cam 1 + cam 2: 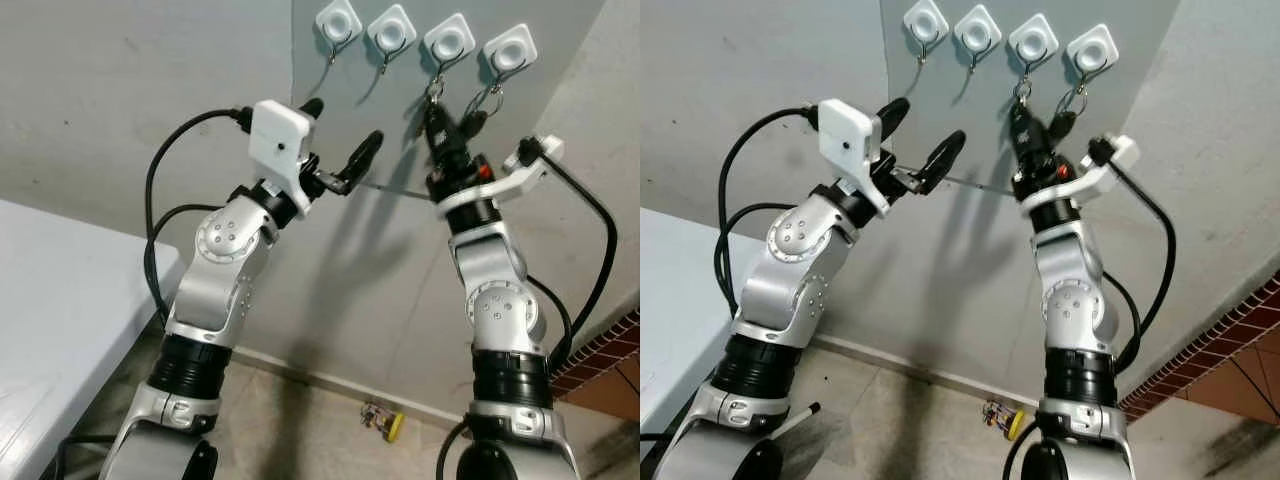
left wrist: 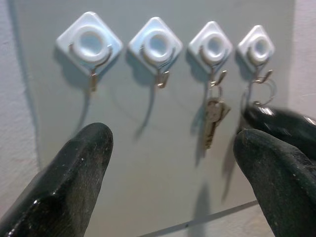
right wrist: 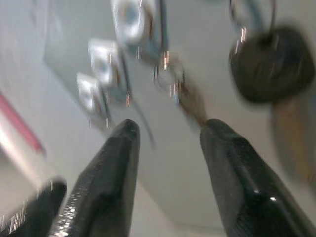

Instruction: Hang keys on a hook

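Note:
Four white diamond-shaped hooks [image 2: 155, 44] sit in a row on a grey wall panel [image 2: 148, 163]. A brass key [image 2: 213, 116] hangs from the third hook [image 2: 214, 47]. From the fourth hook [image 2: 261, 47] hangs a ring carrying a black-headed key [image 3: 269, 64]. My right gripper [image 1: 445, 125] is raised just under these two hooks, open, with nothing between its fingers [image 3: 113, 173]. It is close to the black-headed key. My left gripper [image 1: 338, 135] is also raised, slightly higher and to the left, open and empty, facing the hooks.
A white table [image 1: 60, 320] stands at the left. On the floor by the wall lies a small yellow item with keys [image 1: 385, 420]. Red brick flooring [image 1: 610, 360] lies at the right. The first two hooks are bare.

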Robot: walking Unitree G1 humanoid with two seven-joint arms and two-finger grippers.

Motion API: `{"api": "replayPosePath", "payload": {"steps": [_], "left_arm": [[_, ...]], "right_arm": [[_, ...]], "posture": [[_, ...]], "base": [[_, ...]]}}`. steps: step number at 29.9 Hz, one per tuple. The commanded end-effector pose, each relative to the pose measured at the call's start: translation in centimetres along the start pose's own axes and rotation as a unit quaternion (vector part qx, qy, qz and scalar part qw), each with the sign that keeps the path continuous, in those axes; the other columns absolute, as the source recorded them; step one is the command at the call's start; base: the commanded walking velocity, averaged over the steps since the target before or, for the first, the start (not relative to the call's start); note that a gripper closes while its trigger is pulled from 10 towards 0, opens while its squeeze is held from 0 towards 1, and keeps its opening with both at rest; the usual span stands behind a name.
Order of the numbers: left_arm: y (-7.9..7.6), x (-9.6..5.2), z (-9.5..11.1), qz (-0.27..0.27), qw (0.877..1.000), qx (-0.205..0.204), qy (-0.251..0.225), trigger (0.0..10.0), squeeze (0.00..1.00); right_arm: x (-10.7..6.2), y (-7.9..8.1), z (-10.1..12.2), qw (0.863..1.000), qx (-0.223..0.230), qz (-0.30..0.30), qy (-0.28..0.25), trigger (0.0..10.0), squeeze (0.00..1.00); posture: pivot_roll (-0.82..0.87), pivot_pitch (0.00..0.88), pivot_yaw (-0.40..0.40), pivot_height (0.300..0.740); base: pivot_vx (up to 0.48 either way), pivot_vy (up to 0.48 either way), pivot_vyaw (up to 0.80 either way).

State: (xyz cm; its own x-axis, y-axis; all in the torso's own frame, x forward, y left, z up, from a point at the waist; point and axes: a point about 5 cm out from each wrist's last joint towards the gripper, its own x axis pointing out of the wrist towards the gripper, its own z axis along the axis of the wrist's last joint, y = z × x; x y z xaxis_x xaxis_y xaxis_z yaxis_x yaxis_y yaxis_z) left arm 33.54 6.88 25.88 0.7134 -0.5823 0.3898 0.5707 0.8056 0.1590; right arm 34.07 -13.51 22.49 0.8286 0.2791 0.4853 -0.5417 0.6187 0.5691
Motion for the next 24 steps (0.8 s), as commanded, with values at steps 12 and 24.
{"api": "replayPosePath", "payload": {"steps": [12, 24], "left_arm": [[0.1, -2.9, -7.0, 0.070, 0.992, -0.021, 0.106, 10.0, 0.00], [-0.6, -9.6, -16.5, 0.131, 0.952, -0.051, 0.272, 10.0, 0.00]], "right_arm": [[-6.6, -4.2, -3.4, 0.985, -0.114, -0.076, 0.104, 10.0, 1.00], [-16.0, -10.8, -8.8, 0.898, -0.264, -0.235, 0.262, 10.0, 1.00]], "posture": [[0.02, 0.054, -0.030, 0.740], [0.01, 0.034, -0.015, 0.740]], "base": [[0.000, 0.000, 0.00], [0.000, 0.000, 0.00]]}}
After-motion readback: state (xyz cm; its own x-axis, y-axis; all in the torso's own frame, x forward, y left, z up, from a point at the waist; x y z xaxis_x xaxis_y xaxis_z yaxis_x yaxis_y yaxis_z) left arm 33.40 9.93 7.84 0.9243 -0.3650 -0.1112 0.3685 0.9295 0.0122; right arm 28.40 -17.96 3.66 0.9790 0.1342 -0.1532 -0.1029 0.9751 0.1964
